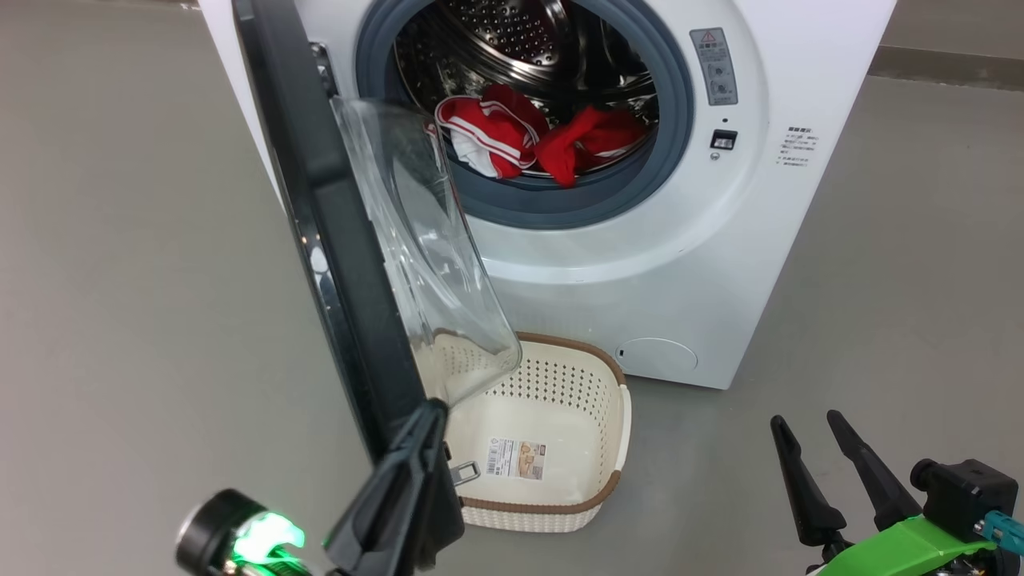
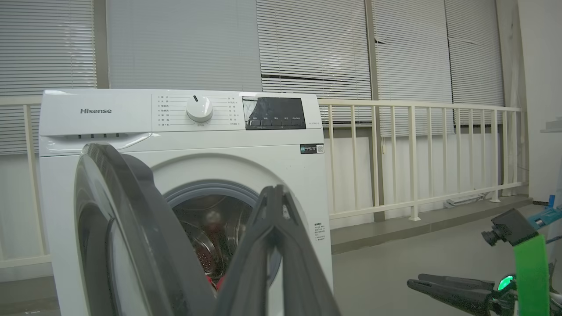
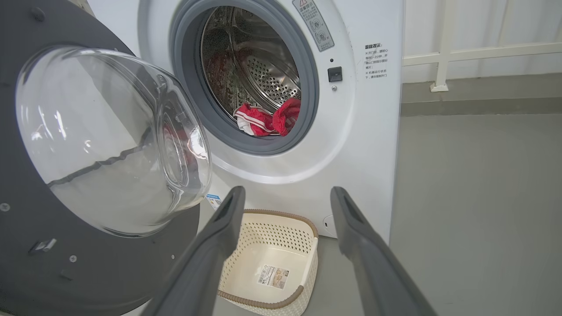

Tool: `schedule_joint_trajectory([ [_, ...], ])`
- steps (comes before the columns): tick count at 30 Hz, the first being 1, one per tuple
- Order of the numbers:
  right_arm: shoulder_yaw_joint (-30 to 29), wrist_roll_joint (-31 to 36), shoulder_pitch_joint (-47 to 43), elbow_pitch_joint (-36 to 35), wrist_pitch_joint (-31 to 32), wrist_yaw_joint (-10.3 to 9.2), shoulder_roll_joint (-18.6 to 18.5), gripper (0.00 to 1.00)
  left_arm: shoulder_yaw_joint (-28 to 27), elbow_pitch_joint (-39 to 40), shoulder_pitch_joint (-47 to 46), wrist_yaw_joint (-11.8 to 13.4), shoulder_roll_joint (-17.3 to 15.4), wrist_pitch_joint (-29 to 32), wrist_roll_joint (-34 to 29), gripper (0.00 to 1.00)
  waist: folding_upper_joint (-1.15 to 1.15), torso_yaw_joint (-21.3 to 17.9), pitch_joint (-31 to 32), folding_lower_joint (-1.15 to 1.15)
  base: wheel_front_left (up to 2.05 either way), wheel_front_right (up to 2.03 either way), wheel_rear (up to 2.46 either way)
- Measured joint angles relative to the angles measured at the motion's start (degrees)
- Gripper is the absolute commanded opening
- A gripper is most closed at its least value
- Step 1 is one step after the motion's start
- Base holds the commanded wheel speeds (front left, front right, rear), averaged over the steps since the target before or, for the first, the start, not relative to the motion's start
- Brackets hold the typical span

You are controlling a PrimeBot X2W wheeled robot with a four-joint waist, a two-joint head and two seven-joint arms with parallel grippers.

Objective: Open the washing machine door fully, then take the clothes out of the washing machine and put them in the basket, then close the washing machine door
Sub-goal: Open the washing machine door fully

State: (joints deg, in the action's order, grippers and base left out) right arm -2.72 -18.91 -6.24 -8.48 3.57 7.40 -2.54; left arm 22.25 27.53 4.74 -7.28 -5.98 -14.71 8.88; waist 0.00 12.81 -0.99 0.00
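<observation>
At the near left, the left gripper, two long dark fingers on a wrist with a glowing green light, has its fingers pressed flat together with nothing between them. Their tip lies right at the near edge of the washing machine door; I cannot tell whether it touches. That large round door with a wide glossy black rim stands open, swung out from its hinge on the machine's left side toward the near side. Its bulging clear glass bowl window faces right, over the left part of the basket. This small cream-white perforated plastic basket with a brown woven-look rim stands upright on the grey floor, just in front of the machine's foot, a paper label on its bottom. Farther back, the bright red clothes with white stripes lie heaped at the front lip of the perforated steel drum, just behind the grey rubber ring of the big white front-loading washing machine. At the near right, the right gripper hangs above the floor, its two dark fingers spread wide and holding nothing, well apart from machine and basket.
</observation>
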Motion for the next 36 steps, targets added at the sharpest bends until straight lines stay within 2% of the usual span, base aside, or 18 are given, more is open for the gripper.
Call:
schedule_joint_trajectory([
  [9, 0.0, -0.9, 0.0, 0.1, -0.2, 0.00, 0.0, 1.00, 5.9, -6.3, -1.9, 0.0, -2.3, 0.0, 2.1, 0.00, 0.00, -1.2, -0.2, 0.00, 0.00, 0.00, 0.00],
  [16, 0.0, -0.9, 0.0, 0.2, -0.2, 0.00, 0.0, 1.00, 7.1, -11.8, -1.9, 0.0, -3.0, 0.0, 3.5, 0.00, 0.00, -1.9, -0.3, 0.00, 0.00, 0.00, 0.00],
  [25, 0.0, -0.9, 0.0, 0.5, -0.2, 0.00, 0.0, 1.00, 7.0, -17.6, -3.2, 0.1, -2.2, 0.0, 3.7, 0.00, 0.00, -2.4, -0.3, 0.00, 0.00, 0.00, 0.00],
  [36, 0.0, -1.4, 0.0, 0.7, -0.7, 0.00, 0.0, 1.00, 5.3, -20.5, -3.3, 4.2, -1.1, 0.9, 3.9, 0.00, 0.00, -1.7, 0.4, 0.00, 0.00, 0.00, 0.00],
])
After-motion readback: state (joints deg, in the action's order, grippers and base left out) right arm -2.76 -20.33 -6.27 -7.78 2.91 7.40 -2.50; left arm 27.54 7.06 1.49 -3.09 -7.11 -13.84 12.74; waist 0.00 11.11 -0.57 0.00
